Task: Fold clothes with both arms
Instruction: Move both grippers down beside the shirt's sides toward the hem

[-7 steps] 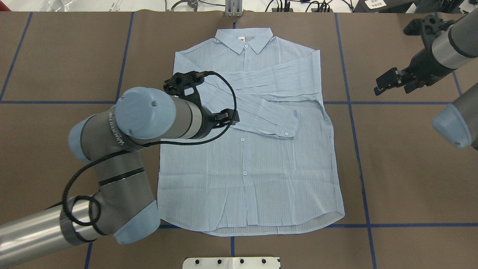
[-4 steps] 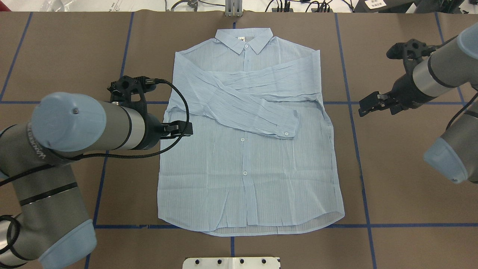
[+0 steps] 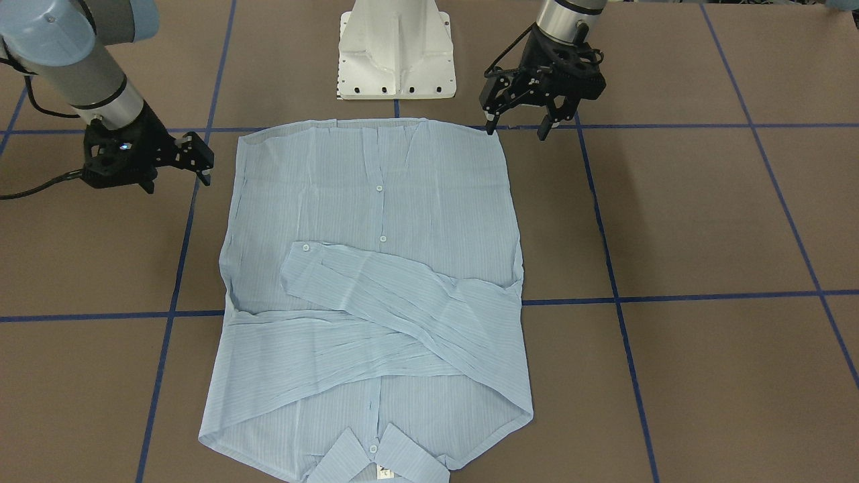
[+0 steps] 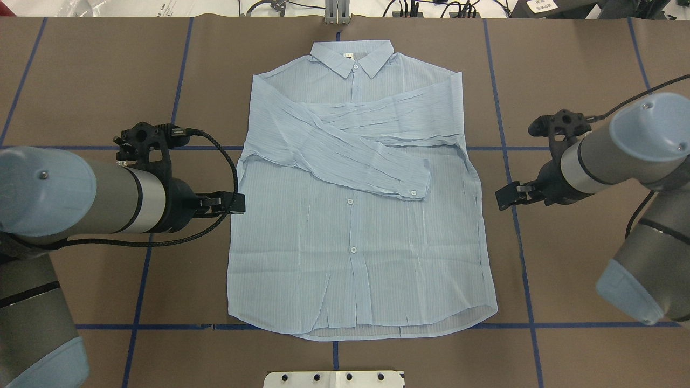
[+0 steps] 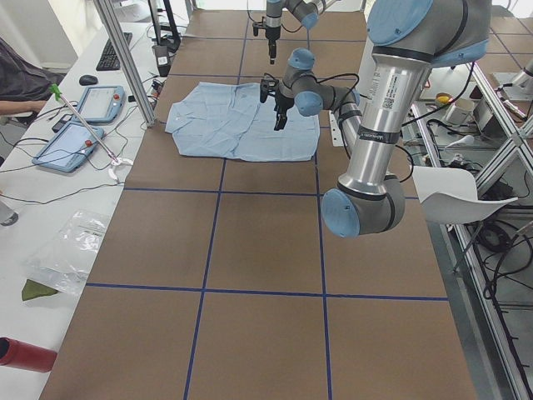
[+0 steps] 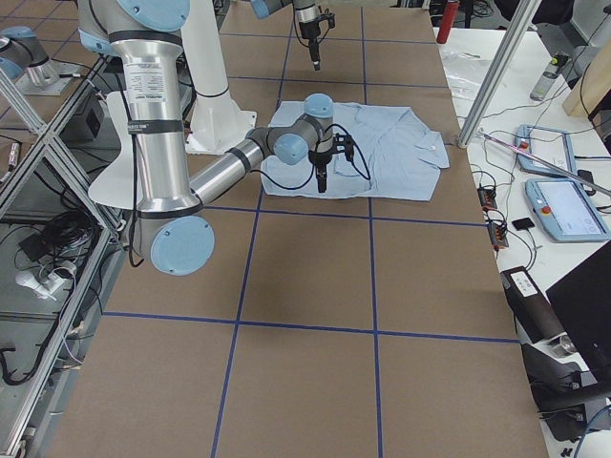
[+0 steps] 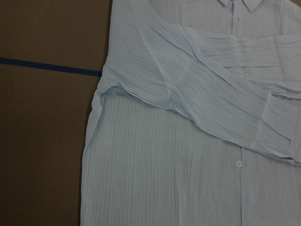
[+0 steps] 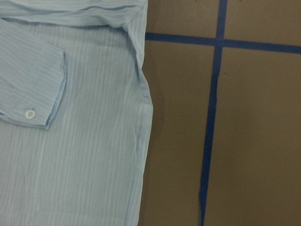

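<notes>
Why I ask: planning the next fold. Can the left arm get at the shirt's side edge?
Probably yes: the left gripper hangs beside the shirt, fingers apart, nothing between.

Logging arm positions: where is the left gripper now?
In the overhead view, the left gripper hovers beside the shirt, at its left edge, opposite the right gripper.
</notes>
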`<action>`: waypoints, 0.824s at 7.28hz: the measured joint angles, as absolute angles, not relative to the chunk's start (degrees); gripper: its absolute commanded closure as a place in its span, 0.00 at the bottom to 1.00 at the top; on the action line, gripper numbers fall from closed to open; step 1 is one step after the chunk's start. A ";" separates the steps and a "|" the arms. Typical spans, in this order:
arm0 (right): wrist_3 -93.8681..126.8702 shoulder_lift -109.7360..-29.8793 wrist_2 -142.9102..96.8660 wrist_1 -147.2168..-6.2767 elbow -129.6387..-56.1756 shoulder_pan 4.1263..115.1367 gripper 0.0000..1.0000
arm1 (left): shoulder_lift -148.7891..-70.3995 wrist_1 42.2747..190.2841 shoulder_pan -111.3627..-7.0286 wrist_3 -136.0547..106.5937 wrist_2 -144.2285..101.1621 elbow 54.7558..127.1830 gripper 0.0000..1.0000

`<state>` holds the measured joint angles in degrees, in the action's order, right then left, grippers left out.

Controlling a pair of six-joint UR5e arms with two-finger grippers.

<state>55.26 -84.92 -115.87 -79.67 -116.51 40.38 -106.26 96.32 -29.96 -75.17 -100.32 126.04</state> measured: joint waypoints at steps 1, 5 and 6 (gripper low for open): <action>58.94 -86.17 -113.95 -77.18 -116.69 36.44 0.00 | -105.28 96.98 -29.92 -74.63 -100.52 126.26 0.00; 65.80 -88.90 -110.77 -74.99 -116.38 25.30 0.01 | -103.68 99.34 -29.74 -74.35 -101.31 125.85 0.00; 66.15 -89.39 -110.94 -74.97 -116.15 23.90 0.04 | -103.61 99.55 -29.72 -74.35 -101.60 125.92 0.00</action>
